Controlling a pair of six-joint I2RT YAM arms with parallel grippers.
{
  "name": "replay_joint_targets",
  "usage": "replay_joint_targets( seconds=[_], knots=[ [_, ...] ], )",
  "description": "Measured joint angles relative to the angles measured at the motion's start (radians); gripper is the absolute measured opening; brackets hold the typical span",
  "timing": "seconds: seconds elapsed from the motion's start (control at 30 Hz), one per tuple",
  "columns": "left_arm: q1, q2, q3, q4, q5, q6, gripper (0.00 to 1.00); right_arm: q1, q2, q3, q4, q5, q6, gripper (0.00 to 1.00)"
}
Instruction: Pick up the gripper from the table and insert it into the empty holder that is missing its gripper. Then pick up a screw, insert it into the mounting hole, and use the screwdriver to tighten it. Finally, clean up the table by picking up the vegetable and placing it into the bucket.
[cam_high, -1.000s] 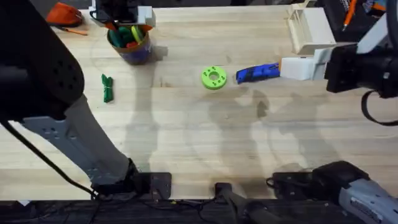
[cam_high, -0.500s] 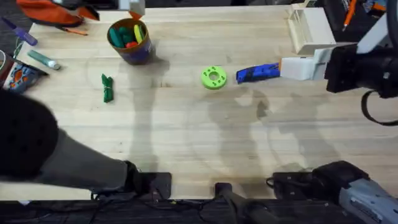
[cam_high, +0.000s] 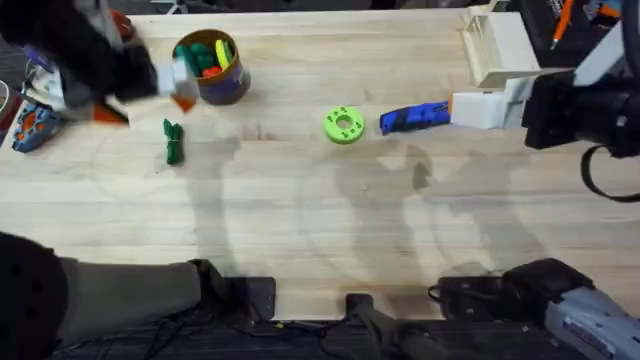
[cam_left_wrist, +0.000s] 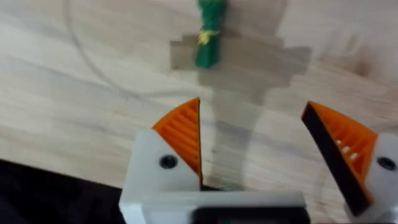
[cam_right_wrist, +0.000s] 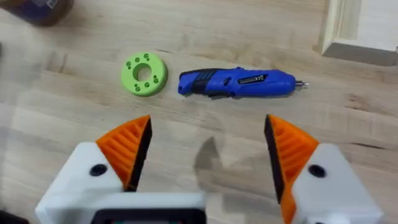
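The vegetable (cam_high: 173, 142), a small green bundle, lies on the wooden table at the left; in the left wrist view the vegetable (cam_left_wrist: 209, 34) lies ahead of my fingers. My left gripper (cam_high: 148, 108) hovers blurred just behind it, open (cam_left_wrist: 261, 149) and holding nothing. The bucket (cam_high: 210, 65) stands at the back left with toy pieces inside. The blue screwdriver (cam_high: 413, 117) lies at the right, silver tip toward my right gripper (cam_high: 460, 108), which is open (cam_right_wrist: 208, 152) and apart from the screwdriver (cam_right_wrist: 236, 83). The loose gripper, the holder and the screw are out of view.
A flat green disc (cam_high: 343, 125) lies just left of the screwdriver; it is also in the right wrist view as the disc (cam_right_wrist: 144, 73). A pale wooden box (cam_high: 497, 45) stands at the back right. Colourful clutter (cam_high: 30, 120) sits off the table's left edge.
My left arm has swung from close under the camera out to the back left, and its gripper now hovers by the vegetable. The right arm and the screwdriver have not moved.
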Motion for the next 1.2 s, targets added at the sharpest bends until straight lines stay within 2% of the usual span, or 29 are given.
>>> replay_joint_targets(
  seconds=[0.03, 0.07, 0.17, 0.27, 0.33, 0.5, 0.67, 0.9, 1.07, 1.2],
  knots=[
    [0.02, -0.001, -0.042, 0.011, -0.004, -0.004, 0.985, 0.0, 0.0, 0.0, 0.0, 0.0, 0.0, 0.992],
    [0.083, 0.002, -0.16, 0.078, -0.014, -0.009, 0.985, 0.0, 0.0, 0.0, 0.0, 0.0, 0.0, 0.992],
    [0.138, 0.002, -0.236, 0.142, -0.016, 0.006, 0.985, 0.0, 0.0, 0.0, 0.0, 0.0, 0.0, 0.992],
    [0.185, 0.005, -0.283, 0.199, -0.016, 0.061, 0.985, 0.0, 0.0, 0.0, 0.0, 0.0, 0.0, 0.992],
    [0.199, 0.009, -0.294, 0.256, -0.012, 0.102, 0.985, 0.0, 0.0, 0.0, 0.0, 0.0, 0.0, 0.992],
    [0.202, 0.034, -0.294, 0.371, -0.005, 0.201, 0.985, 0.0, 0.0, 0.0, 0.0, 0.0, 0.0, 0.992],
    [0.202, 0.113, -0.293, 0.41, -0.005, 0.247, 0.985, 0.0, 0.0, 0.0, 0.001, 0.0, 0.0, 0.992],
    [0.179, 0.266, -0.243, 0.401, -0.003, 0.237, 0.985, 0.0, 0.0, 0.0, 0.0, 0.0, 0.0, 0.993],
    [0.152, 0.295, -0.215, 0.391, -0.002, 0.22, 0.985, 0.0, 0.0, 0.0, 0.001, 0.0, 0.0, 0.992],
    [0.15, 0.301, -0.21, 0.395, 0.0, 0.204, 0.985, 0.0, 0.0, 0.0, 0.0, 0.0, 0.0, 0.992]
  ],
)
